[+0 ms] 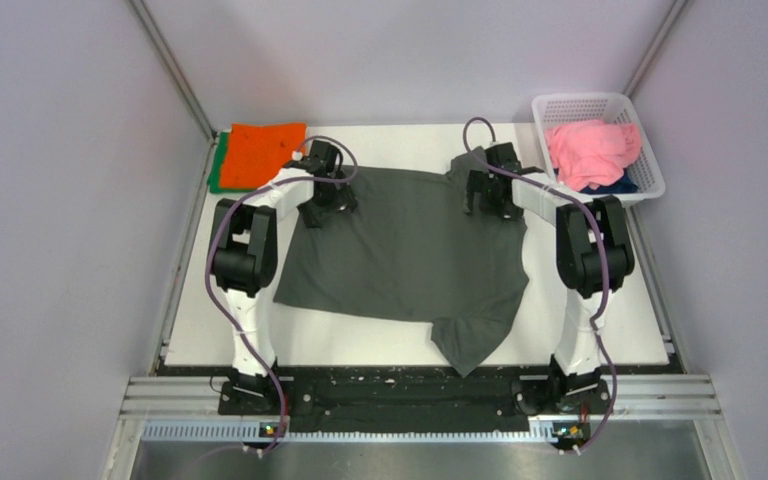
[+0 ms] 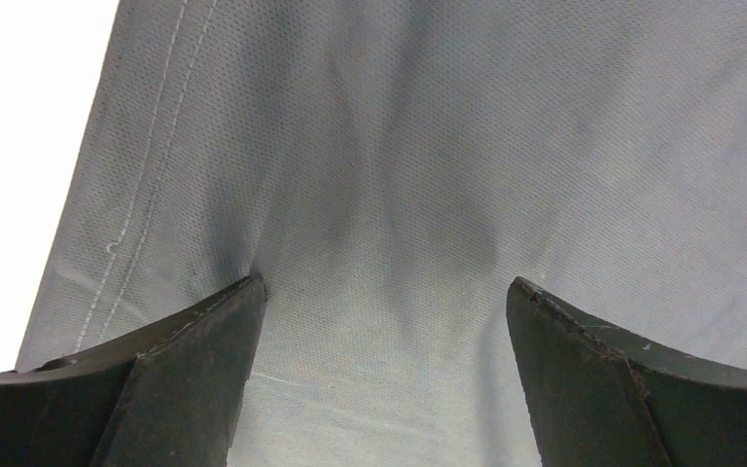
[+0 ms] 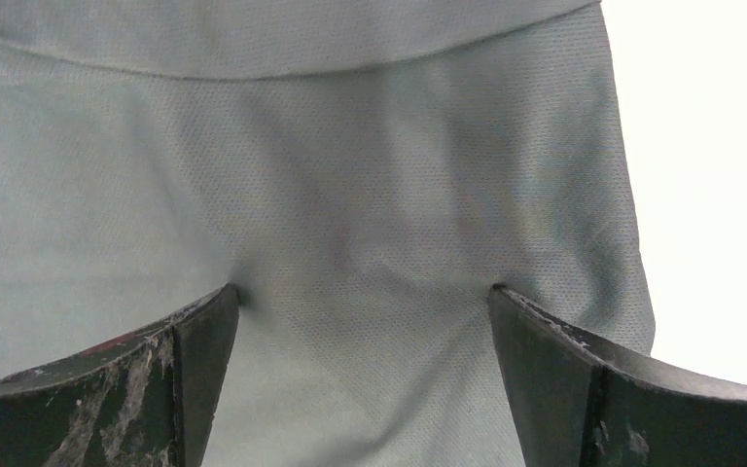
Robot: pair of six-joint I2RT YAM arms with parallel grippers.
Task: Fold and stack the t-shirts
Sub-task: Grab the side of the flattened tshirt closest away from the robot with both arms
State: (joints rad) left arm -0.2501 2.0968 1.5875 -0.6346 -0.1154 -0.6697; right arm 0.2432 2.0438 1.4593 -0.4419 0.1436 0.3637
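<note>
Left gripper (image 2: 384, 282) fingers fill the bottom of the left wrist view: jaws spread wide, both tips pressed down on the dark grey t-shirt (image 1: 400, 240), cloth dimpled between them, nothing pinched. Stitched hem runs at 9 o'clock of the fingers, with white table (image 1: 200, 320) beyond it.

Right gripper (image 3: 363, 289): same state, jaws wide apart, tips on grey cloth, no hold. Cloth edge at 3 o'clock, a fold across 12 o'clock.

Top view: dark grey t-shirt lies spread at table centre. Left gripper sits on its 10 o'clock corner, right gripper on its 1 o'clock corner. One sleeve trails at 5 o'clock.

Orange t-shirt (image 1: 260, 152) lies folded on the green t-shirt (image 1: 218, 170) at table 10 o'clock. Basket (image 1: 580, 100) at 2 o'clock holds the pink t-shirt (image 1: 590, 148) over the navy t-shirt (image 1: 610, 186).
</note>
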